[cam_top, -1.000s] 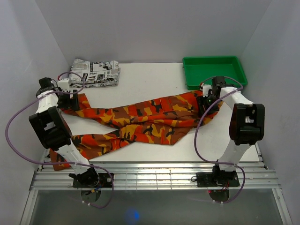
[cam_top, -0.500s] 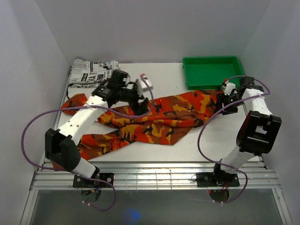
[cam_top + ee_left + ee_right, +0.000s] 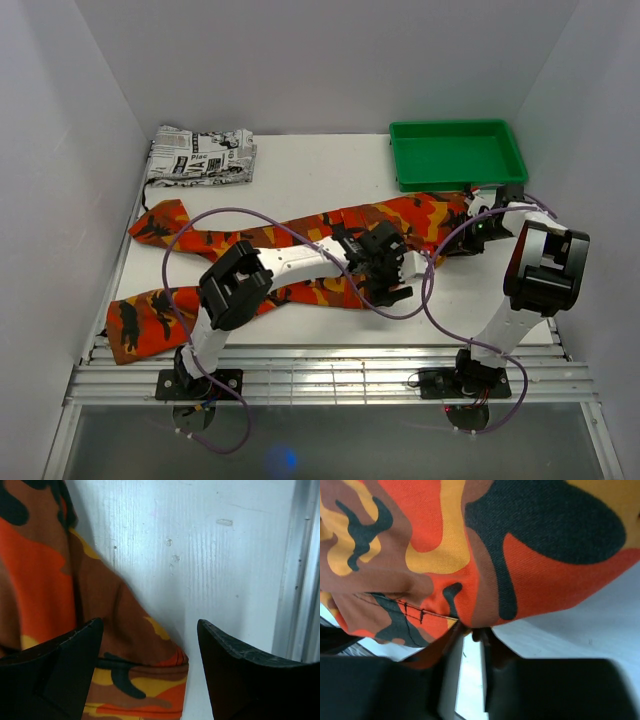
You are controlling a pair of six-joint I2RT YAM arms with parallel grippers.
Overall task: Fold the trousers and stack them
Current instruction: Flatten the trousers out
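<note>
The camouflage trousers (image 3: 300, 260) lie stretched across the white table, both leg ends at the left and the waist at the right. My left gripper (image 3: 388, 285) reaches across to the cloth's near edge at mid-right. In the left wrist view it (image 3: 150, 675) stands open, and a hem corner of the trousers (image 3: 135, 665) lies between its fingers (image 3: 55, 675) on the table. My right gripper (image 3: 480, 222) is at the waist end beside the tray. In the right wrist view it (image 3: 472, 635) is shut, pinching a fold of the trousers (image 3: 485, 555) at its tips.
A green tray (image 3: 455, 183) stands at the back right, just beyond the right gripper. A folded newspaper-print garment (image 3: 200, 158) lies at the back left. Metal rails (image 3: 330, 365) run along the table's near edge. White walls close in on three sides.
My left arm has swung from the trousers' far-left leg end across to the mid-right near edge. My right gripper stayed at the waist and closed on the cloth.
</note>
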